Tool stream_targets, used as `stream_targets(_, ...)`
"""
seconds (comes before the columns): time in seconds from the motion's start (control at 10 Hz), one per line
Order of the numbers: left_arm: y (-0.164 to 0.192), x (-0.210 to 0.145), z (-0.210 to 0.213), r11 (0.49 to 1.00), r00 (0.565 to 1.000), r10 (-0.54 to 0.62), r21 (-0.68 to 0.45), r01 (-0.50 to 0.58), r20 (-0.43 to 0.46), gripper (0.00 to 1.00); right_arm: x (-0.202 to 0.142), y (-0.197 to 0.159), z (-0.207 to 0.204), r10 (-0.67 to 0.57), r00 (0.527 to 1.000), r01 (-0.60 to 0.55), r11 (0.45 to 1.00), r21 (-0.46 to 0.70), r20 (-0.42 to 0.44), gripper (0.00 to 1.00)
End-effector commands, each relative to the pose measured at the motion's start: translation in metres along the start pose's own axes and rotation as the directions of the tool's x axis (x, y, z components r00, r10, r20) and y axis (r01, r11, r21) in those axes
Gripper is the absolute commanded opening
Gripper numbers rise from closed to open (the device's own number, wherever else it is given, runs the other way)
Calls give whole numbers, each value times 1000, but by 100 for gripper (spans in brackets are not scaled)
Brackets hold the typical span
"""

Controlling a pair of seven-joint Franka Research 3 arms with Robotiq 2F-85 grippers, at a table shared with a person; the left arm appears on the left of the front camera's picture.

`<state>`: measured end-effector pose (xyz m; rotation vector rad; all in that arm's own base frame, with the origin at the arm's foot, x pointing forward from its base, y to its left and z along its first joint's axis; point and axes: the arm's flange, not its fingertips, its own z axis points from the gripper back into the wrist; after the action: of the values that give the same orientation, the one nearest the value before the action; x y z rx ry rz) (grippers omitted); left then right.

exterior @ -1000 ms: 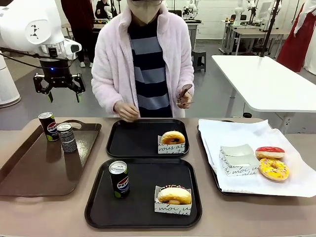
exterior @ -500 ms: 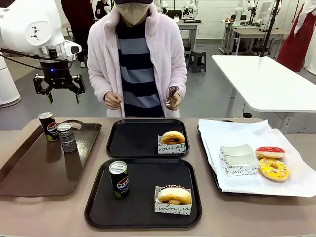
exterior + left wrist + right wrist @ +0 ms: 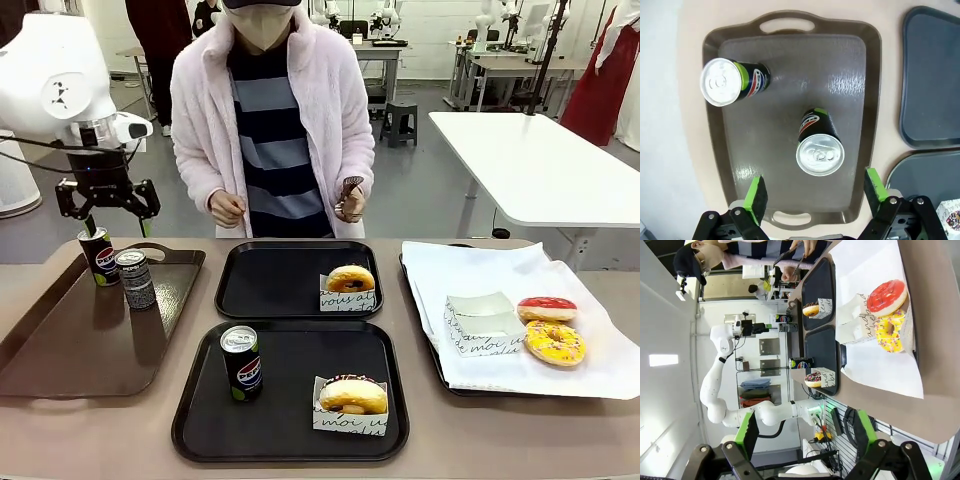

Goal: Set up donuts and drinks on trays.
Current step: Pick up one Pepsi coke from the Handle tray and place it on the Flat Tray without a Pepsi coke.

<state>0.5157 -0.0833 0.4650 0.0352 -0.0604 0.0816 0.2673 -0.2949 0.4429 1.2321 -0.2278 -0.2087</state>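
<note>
Two black trays lie mid-table. The near tray (image 3: 290, 440) carries a Pepsi can (image 3: 241, 362) and a chocolate donut (image 3: 352, 395) in a paper sleeve. The far tray (image 3: 270, 285) holds a sleeved plain donut (image 3: 350, 279). My left gripper (image 3: 118, 226) hangs open just above two cans, one Pepsi (image 3: 97, 255) and one grey-patterned (image 3: 135, 279). In the left wrist view the left gripper (image 3: 815, 192) is open over one can's silver top (image 3: 819, 154), with the other can (image 3: 732, 82) farther off. My right gripper (image 3: 806, 432) is open with nothing in it, well away from the table.
The two cans stand on a brown handled tray (image 3: 70, 350) at the left. A paper-lined tray (image 3: 520, 385) at the right holds a red donut (image 3: 546, 308), a yellow donut (image 3: 554, 342) and paper sleeves (image 3: 483, 322). A person (image 3: 275, 120) stands at the far edge holding tongs (image 3: 350, 195).
My left gripper has come down and to the left, closer to the two cans on the brown tray. The person has shifted to the left and drawn both hands back from the far tray.
</note>
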Motion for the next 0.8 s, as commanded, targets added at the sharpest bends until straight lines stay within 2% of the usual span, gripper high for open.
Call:
stream_targets(0.0, 8, -10, -7, 998, 1000, -7, -69, 8, 17, 100, -1, 0, 1, 4, 1000, -4, 1000, 12, -2, 100)
stream_targets(0.2, 6, -14, -25, 996, 1000, 15, -91, -12, 28, 100, -1, 0, 1, 4, 1000, -4, 1000, 12, -2, 100)
stream_targets(0.7, -2, -7, -54, 999, 999, 24, -34, -23, 35, 100, -1, 0, 1, 4, 1000, -4, 1000, 12, -2, 100)
